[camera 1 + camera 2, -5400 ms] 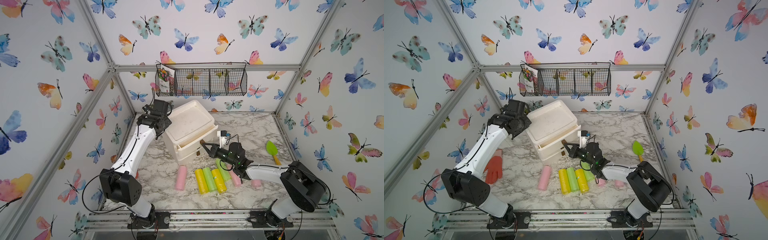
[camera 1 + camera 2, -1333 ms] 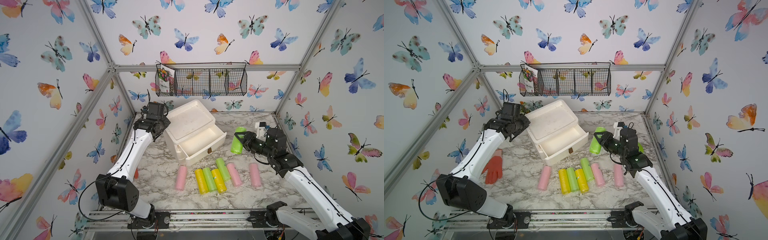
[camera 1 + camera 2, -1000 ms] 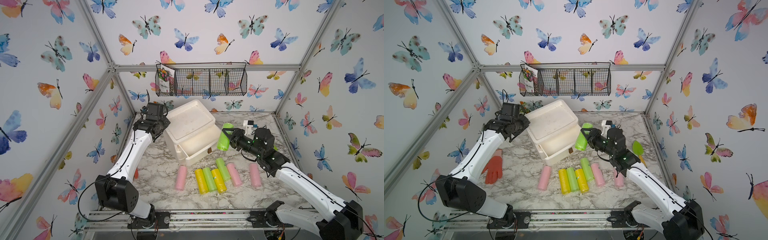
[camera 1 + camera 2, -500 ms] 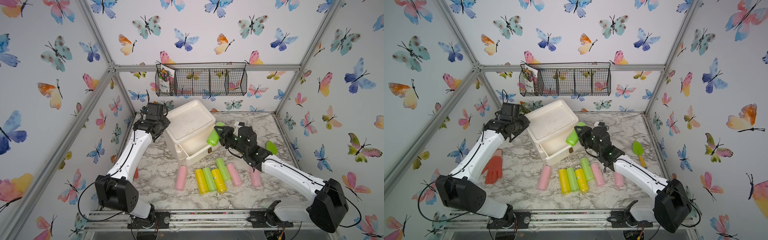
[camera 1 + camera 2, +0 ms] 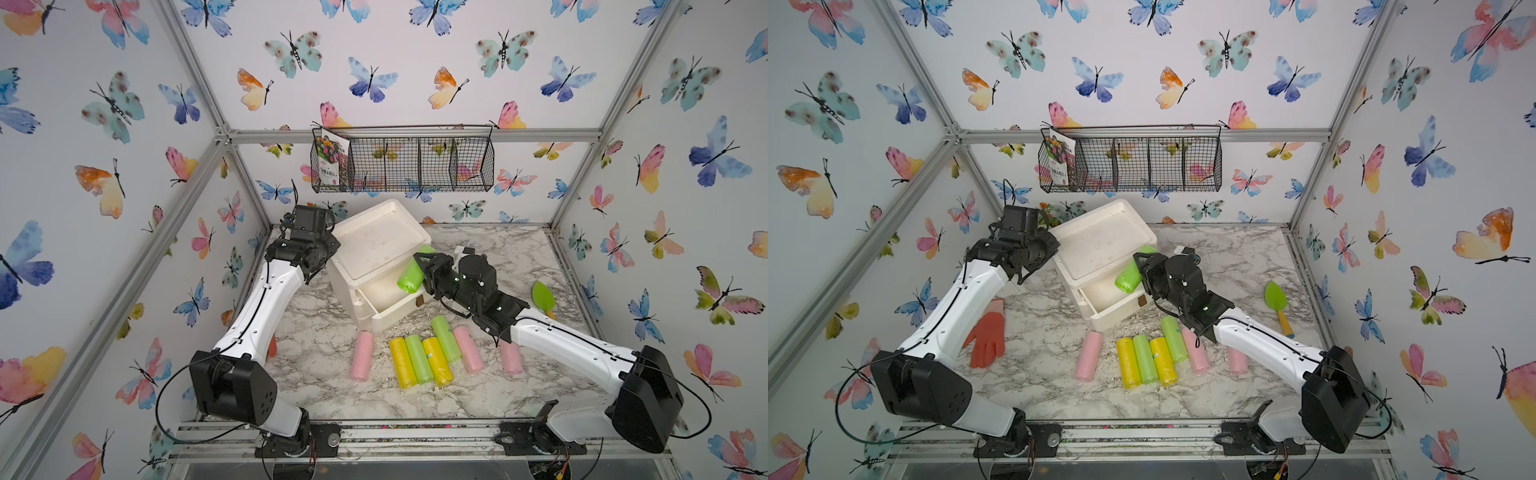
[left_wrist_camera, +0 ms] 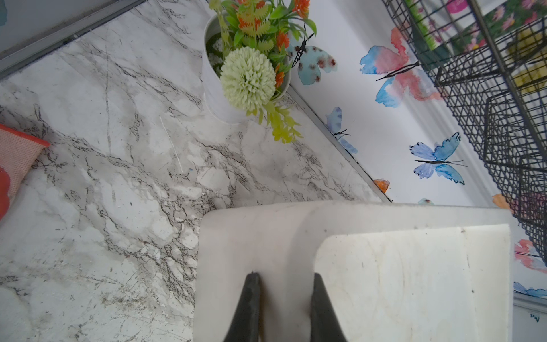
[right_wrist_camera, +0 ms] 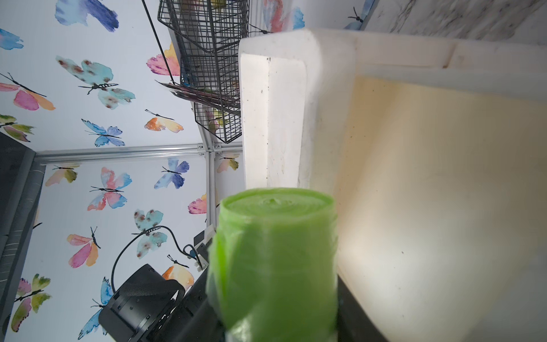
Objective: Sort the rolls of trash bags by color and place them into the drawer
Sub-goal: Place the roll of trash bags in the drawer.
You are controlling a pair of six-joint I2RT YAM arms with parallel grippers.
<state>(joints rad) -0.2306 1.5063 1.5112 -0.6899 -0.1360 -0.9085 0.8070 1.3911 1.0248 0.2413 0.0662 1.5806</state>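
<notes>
**Right arm.** The right gripper (image 5: 424,271) was clamped on a green roll (image 5: 410,272). I held the roll tilted above the open drawer (image 5: 395,312) of the white cabinet (image 5: 374,245). As far as the blurred wrist view let me judge, it hung clear of the drawer's floor.

**Left arm.** The left gripper (image 6: 284,275) sat at the cabinet's top corner, jaws drawn close and pinching the raised rim.

**Table in front of the cabinet.** Seven rolls lay here: three pink rolls (image 5: 362,355), two yellow rolls (image 5: 402,362) and two more green rolls (image 5: 419,358). The yellow and green ones lay side by side, touching.

**Other items.** A trowel (image 5: 542,296) lay beside the cabinet on the right arm's side. A glove (image 5: 988,334) lay on the left arm's side. A potted plant (image 6: 245,74) stood behind the cabinet.
</notes>
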